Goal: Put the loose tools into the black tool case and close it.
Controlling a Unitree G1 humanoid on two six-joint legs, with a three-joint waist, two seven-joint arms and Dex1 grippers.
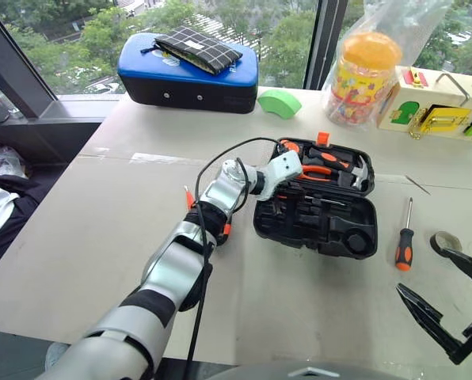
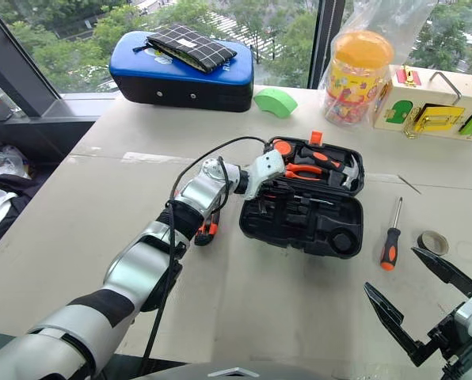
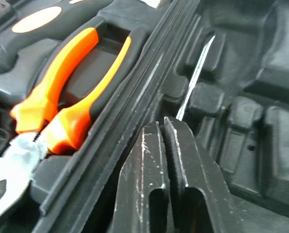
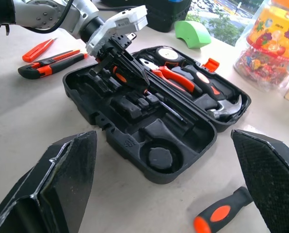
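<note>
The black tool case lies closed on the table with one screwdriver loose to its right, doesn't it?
Not quite: the black tool case lies open, as the right wrist view shows, pliers and hammer bedded in it. The screwdriver does lie loose to its right.

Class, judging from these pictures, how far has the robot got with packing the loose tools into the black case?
Done: one screwdriver lies in the open black tool case.
In hand: the left gripper, shut and empty, is over that screwdriver.
Left: a second screwdriver beside the case, the utility knife and the small orange tool on the table; the lid is unclosed. The right gripper is open.
</note>
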